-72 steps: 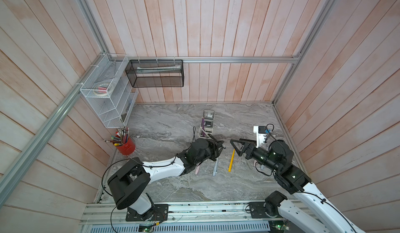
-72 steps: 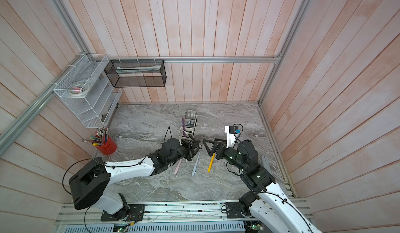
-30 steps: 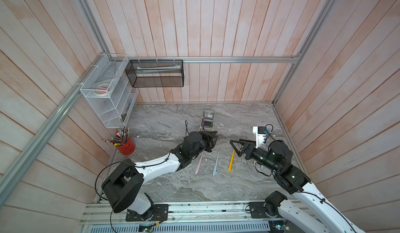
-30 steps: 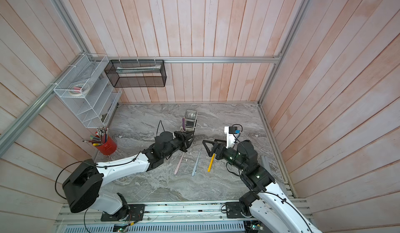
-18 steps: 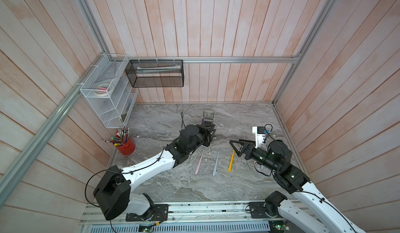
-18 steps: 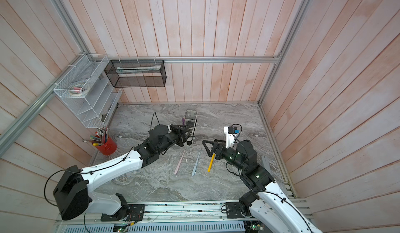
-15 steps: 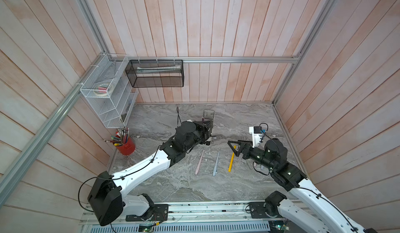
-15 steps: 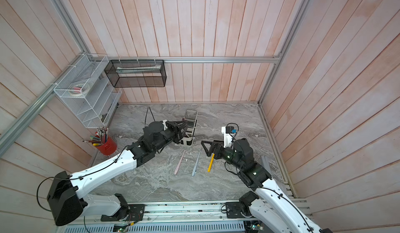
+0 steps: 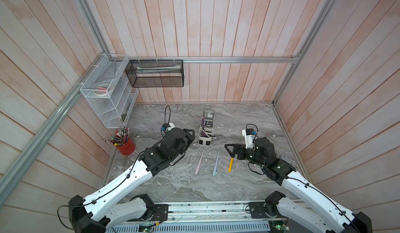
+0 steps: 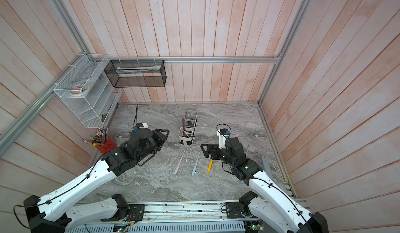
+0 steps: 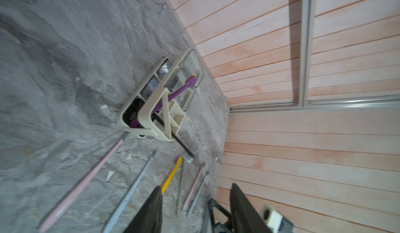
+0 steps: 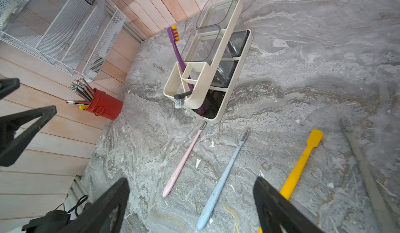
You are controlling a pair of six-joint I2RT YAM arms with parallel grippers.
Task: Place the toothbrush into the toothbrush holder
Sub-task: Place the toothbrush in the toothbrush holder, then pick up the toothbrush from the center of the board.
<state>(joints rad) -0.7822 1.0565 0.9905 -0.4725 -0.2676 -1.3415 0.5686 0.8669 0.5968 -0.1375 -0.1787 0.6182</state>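
Right wrist: toothbrush holder [image 12: 204,86] beyond tool [image 12: 190,180]

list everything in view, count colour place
toothbrush holder: 1, cream, mid-table
purple toothbrush: 1, purple, in holder
black toothbrush: 1, black, in holder
pink toothbrush: 2, pink, on table
blue toothbrush: 2, blue, on table
yellow toothbrush: 1, yellow, on table
grey toothbrush: 1, grey, on table
pen cup: 1, red, by left wall
wire rack: 1, white, left wall
mesh basket: 1, black, back wall
left gripper: 1, black, open
right gripper: 1, black, open
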